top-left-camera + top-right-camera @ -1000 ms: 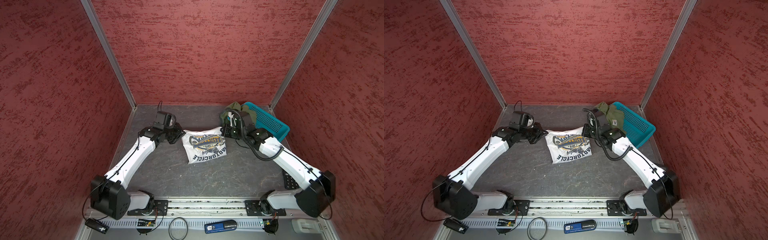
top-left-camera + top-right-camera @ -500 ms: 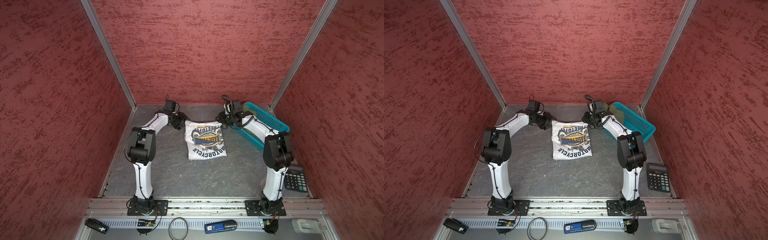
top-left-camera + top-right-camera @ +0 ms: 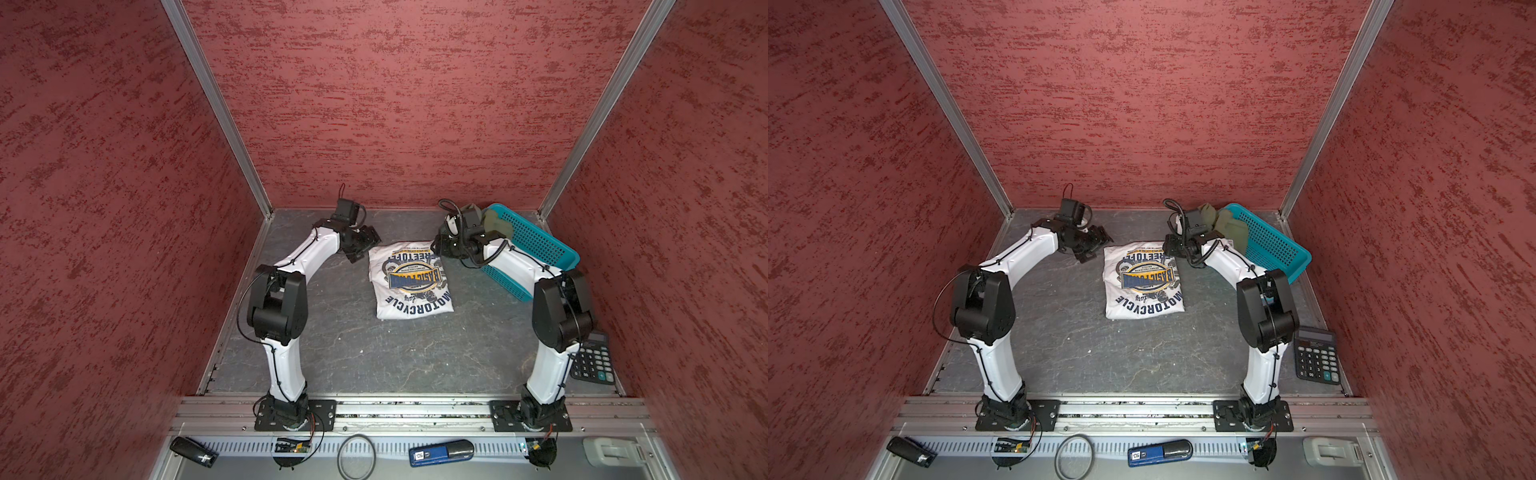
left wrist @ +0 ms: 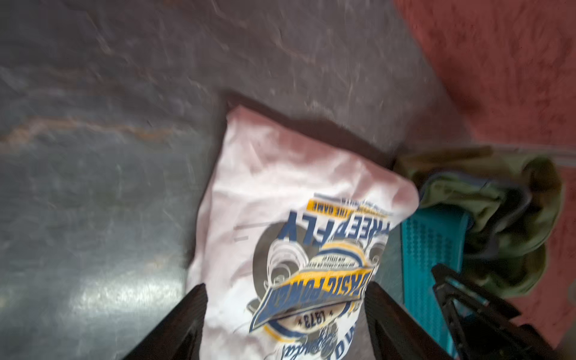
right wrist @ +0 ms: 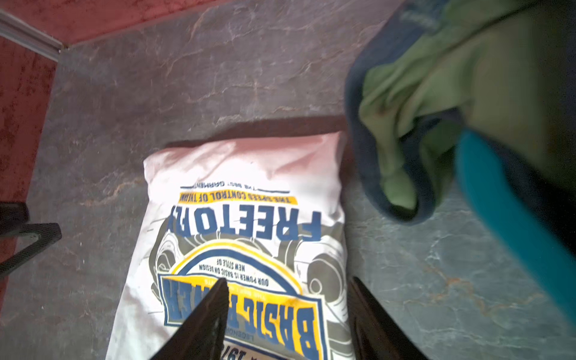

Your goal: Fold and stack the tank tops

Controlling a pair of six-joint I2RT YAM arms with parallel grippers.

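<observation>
A second ago both end effectors were pinched shut on the far corners of the white tank top (image 3: 409, 280), which lay skewed and nearer. Now the left end effector (image 3: 360, 246) and the right end effector (image 3: 441, 245) stand with jaws apart and empty, just beside those corners, and the folded shirt rests squarely on the desk (image 3: 374, 357), toward the far middle. I judge its fold finished and released. Its long axis appears to run near to far, with the print upside down from the near side and "MOTORCYCLE" along the near edge. The olive tank top (image 3: 496, 222) hangs bunched over the far-left rim of the teal basket (image 3: 536, 245), unfolded.
</observation>
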